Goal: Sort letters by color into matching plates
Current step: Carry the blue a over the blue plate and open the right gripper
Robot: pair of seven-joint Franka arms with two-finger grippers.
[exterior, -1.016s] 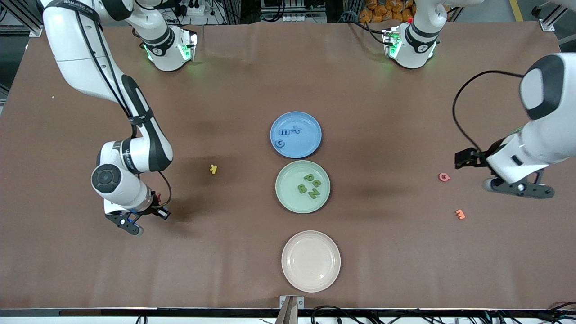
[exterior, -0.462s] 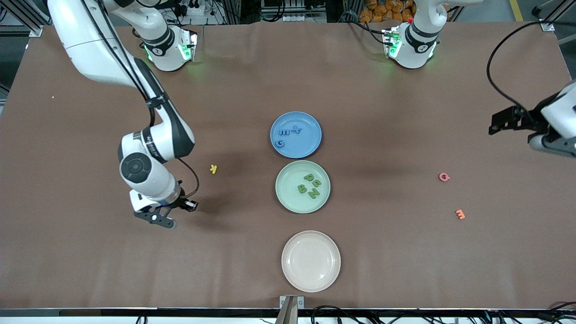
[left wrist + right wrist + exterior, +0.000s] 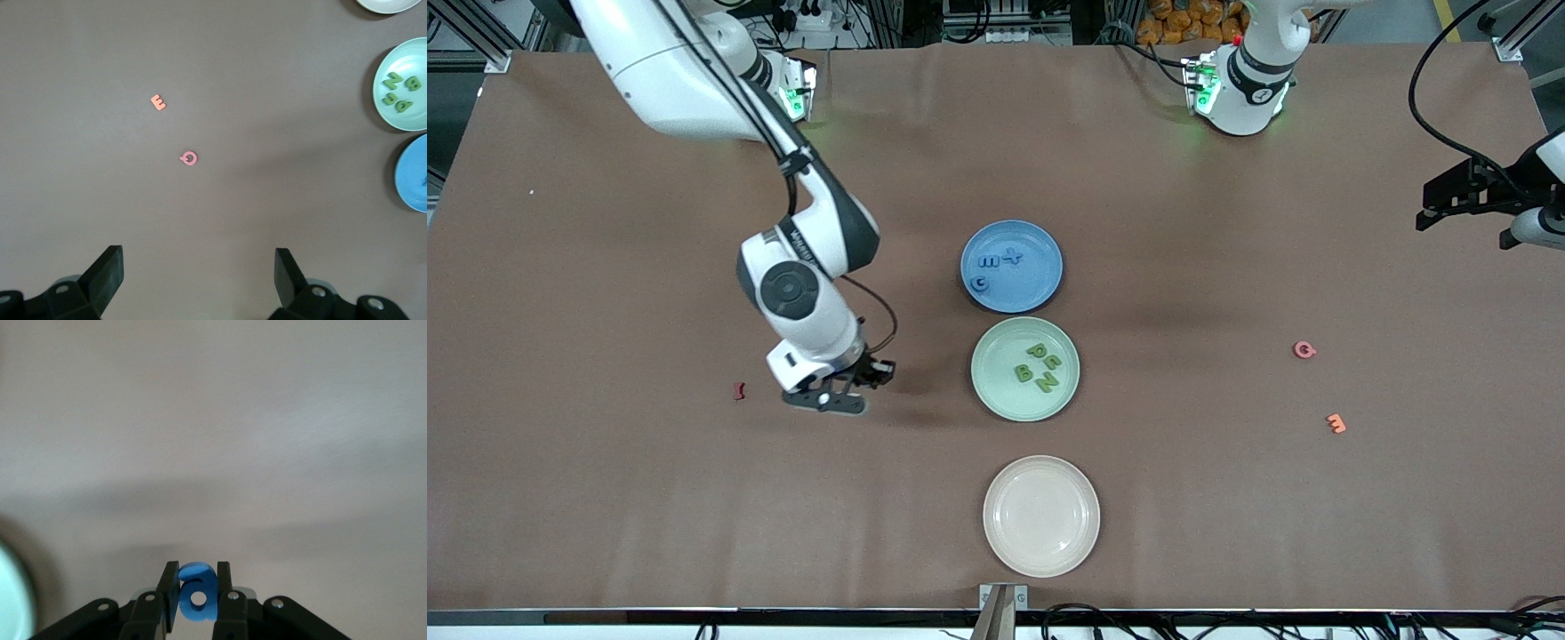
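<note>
The right gripper (image 3: 829, 397) clamps a blue letter (image 3: 197, 592) above bare table near the green plate (image 3: 996, 402). It should carry on to the blue plate (image 3: 1040, 238) just beside that, then release low. The left gripper (image 3: 199, 280) waits, jaws apart.

1. Three plates: blue plate (image 3: 1012, 266), green plate (image 3: 1024, 368), cream plate (image 3: 1040, 515).
2. Four blue letters (image 3: 989, 262): three on blue, one (image 3: 198, 592) clamped.
3. Four green letters (image 3: 1037, 366).
4. Four loose letters: dark red letter (image 3: 739, 390), pink letter (image 3: 1304, 350), orange letter (image 3: 1336, 423), yellow letter.
</note>
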